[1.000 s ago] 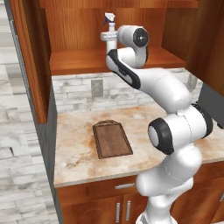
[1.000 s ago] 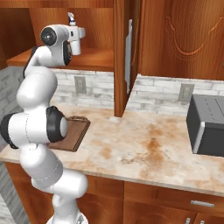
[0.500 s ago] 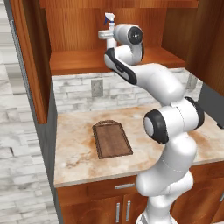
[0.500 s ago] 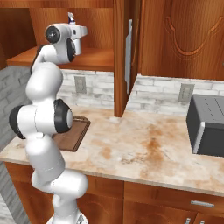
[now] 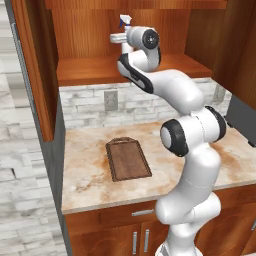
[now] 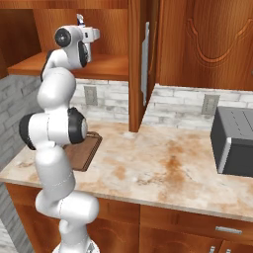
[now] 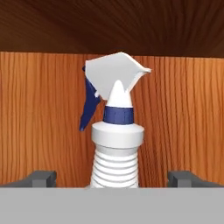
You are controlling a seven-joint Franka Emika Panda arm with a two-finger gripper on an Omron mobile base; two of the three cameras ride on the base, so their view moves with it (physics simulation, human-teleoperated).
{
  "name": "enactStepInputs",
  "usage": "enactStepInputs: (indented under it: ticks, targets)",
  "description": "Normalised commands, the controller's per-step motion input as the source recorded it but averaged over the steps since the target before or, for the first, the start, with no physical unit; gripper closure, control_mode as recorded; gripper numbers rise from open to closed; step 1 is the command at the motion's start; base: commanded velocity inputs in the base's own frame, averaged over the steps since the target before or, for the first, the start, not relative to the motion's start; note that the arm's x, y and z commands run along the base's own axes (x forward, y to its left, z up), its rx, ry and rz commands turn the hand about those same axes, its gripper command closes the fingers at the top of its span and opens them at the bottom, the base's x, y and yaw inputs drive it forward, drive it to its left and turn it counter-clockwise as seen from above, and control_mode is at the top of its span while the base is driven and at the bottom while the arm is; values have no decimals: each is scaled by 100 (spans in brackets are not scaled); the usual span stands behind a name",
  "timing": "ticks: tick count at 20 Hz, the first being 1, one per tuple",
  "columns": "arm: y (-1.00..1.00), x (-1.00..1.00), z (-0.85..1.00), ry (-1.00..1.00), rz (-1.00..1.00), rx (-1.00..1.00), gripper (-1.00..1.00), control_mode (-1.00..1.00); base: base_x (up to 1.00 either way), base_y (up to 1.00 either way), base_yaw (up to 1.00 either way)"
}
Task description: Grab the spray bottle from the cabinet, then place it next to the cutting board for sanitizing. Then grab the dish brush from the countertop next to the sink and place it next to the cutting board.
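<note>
The spray bottle [image 7: 116,140], white with a blue-tipped trigger, stands upright on the shelf of the reddish-brown cabinet [image 5: 85,70]. My gripper [image 7: 113,179] is open, with one fingertip [image 7: 41,178] on each side of the bottle's ribbed neck and a gap to both. From the base, the gripper [image 5: 117,37] is raised into the cabinet, with the bottle's sprayer [image 5: 125,20] just above it. The dark cutting board [image 5: 127,159] lies flat on the marbled countertop [image 5: 85,170] below. The dish brush and the sink are out of view.
A tall wooden cabinet door [image 5: 32,75] stands open at the left. A dark boxy appliance [image 6: 234,148] sits on the counter [image 6: 163,168] to the right. Wall outlets [image 5: 111,100] are set in the stone backsplash. Lower cupboards with bar handles [image 5: 140,242] run beneath.
The hand has edged slightly closer to the spray bottle while the upper arm swung round. The jaws stayed open and the bottle has not moved.
</note>
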Motion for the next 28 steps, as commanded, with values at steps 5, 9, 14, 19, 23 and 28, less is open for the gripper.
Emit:
enactStepInputs:
  ticks: [5,9,14,19,23,28]
  targets:
    - [6,18,0,0,0,0,100,-100,0,0,0]
    - [7,3,0,0,0,0,100,-100,0,0,0]
    - [2,-2,0,0,0,0,100,-100,0,0,0]
    - [0,-62,0,-3,0,0,100,-100,0,0,0]
    - [0,-62,0,-4,0,0,100,-100,0,0,0]
    - [0,-63,0,-8,0,0,100,-100,0,0,0]
